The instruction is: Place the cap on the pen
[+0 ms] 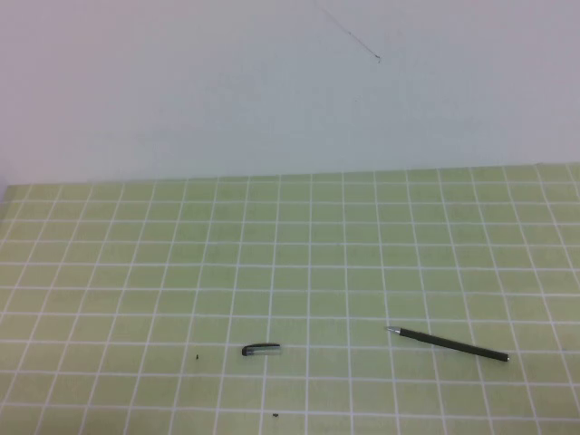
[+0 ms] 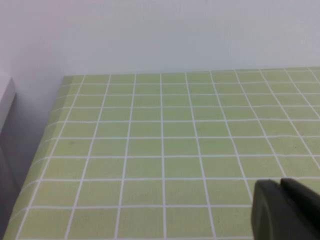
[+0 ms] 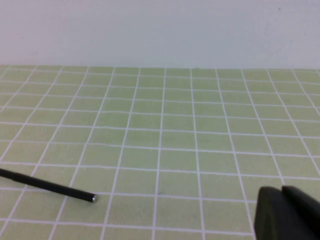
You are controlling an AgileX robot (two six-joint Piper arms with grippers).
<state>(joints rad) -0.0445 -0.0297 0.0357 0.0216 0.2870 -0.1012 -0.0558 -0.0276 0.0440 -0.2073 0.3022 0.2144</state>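
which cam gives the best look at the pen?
High view: the whole pen shows, silvery tip to back end, lying on the green grid mat right of the cap. Right wrist view catches only part of it, cut off at the frame edge, well away from the shut right gripper. Left wrist view shows no pen, just the shut left gripper.

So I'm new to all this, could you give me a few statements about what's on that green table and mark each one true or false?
1. The pen lies uncapped on the green grid mat. True.
2. The cap is on the pen's tip. False: it lies apart, toward the robot's left.
3. The right gripper holds the pen. False: it is shut on nothing; the pen lies on the mat.
4. The left gripper is shut and holds nothing. True.
5. The pen stands upright. False: it lies flat.
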